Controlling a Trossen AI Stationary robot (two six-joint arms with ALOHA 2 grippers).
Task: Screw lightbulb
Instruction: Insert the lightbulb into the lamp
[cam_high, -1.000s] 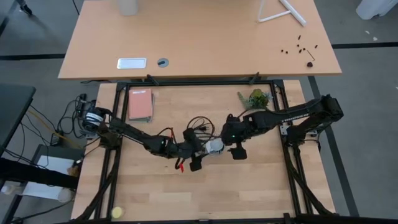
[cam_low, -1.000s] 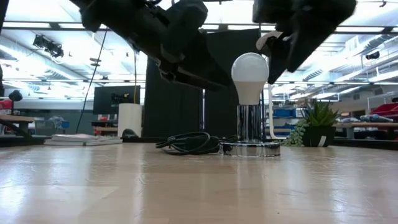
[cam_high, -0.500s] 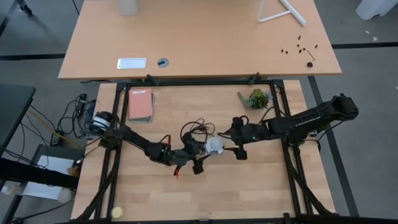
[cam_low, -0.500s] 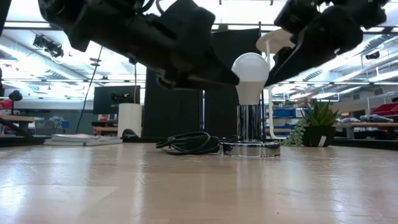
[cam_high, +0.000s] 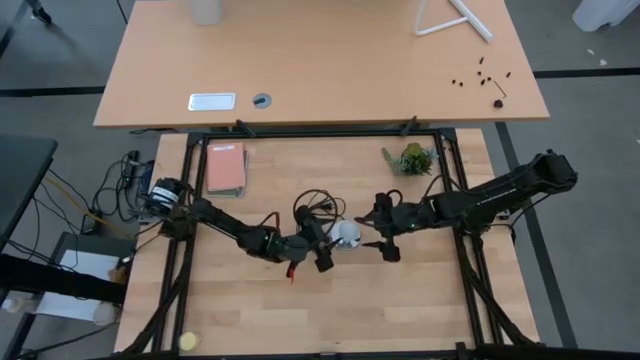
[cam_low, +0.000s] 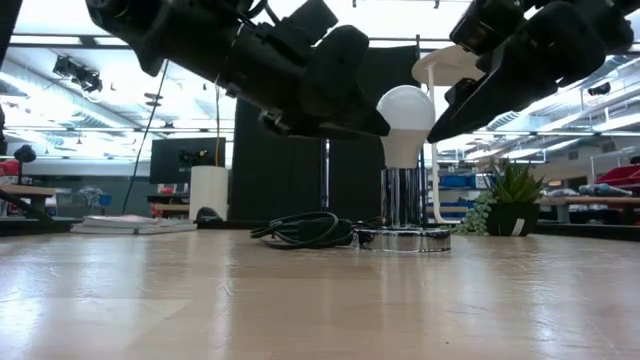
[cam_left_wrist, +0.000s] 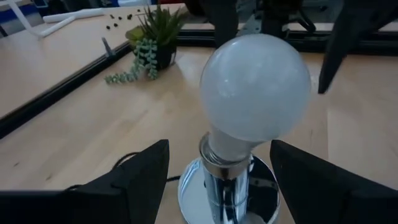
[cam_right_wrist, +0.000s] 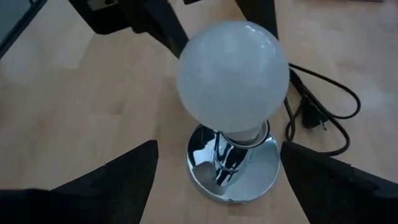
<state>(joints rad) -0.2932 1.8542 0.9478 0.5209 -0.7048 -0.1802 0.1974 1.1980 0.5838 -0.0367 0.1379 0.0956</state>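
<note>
High view: the small white pear-shaped lightbulb (cam_high: 346, 234) stands mid-table between the left gripper (cam_high: 322, 253) and right gripper (cam_high: 384, 232) — its screw base is hidden.

Low view: the bulb sits upright in the shiny chrome socket stand (cam_low: 402, 236); a sideways knock could tip it.

Wrist views: both sets of fingers (cam_left_wrist: 127, 183) (cam_right_wrist: 118, 174) are spread open on either side of the bulb, holding nothing. How deep the thread sits can't be told.

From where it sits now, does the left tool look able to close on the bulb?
Probably yes. The left tool is open, its fingers either side of the bulb with nothing between. The right tool is also open around it, so they may crowd each other.
</note>
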